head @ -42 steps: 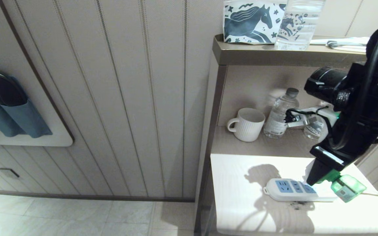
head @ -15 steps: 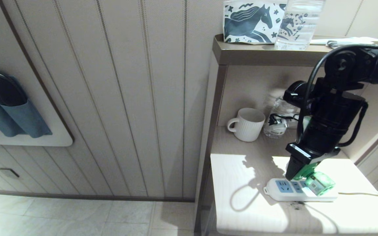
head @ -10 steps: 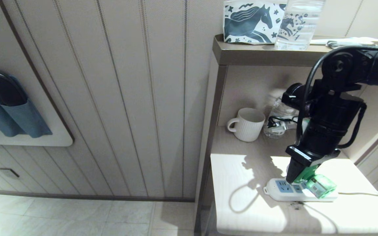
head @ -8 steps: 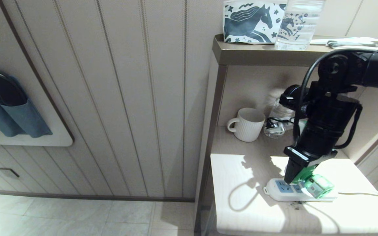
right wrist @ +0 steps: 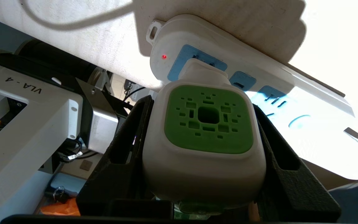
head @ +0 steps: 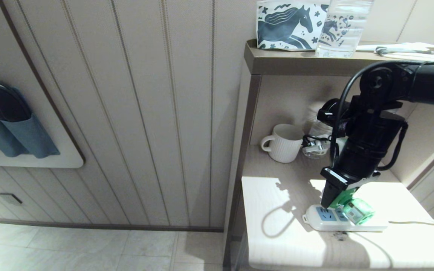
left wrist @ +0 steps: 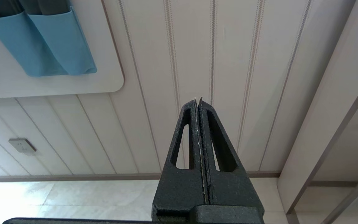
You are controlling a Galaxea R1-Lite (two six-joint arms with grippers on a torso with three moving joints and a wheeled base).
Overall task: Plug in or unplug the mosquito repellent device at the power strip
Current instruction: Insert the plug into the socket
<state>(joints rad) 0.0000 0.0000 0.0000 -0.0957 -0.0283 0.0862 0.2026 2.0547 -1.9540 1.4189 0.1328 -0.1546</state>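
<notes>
- Left wrist view: left gripper (left wrist: 199, 104) closed on nothing, facing the wall panel.
- Right gripper (right wrist: 204, 133) clamps the mosquito repellent device (head: 354, 211) by its white head; the device's plug end meets the power strip (head: 343, 223) directly below, on the bench (head: 277, 241).

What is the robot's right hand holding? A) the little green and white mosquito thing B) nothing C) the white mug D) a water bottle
A: the right gripper has a finger on each side of the mosquito repellent device, holding it right at the power strip, while the white mug stands untouched further back on the shelf.
</notes>
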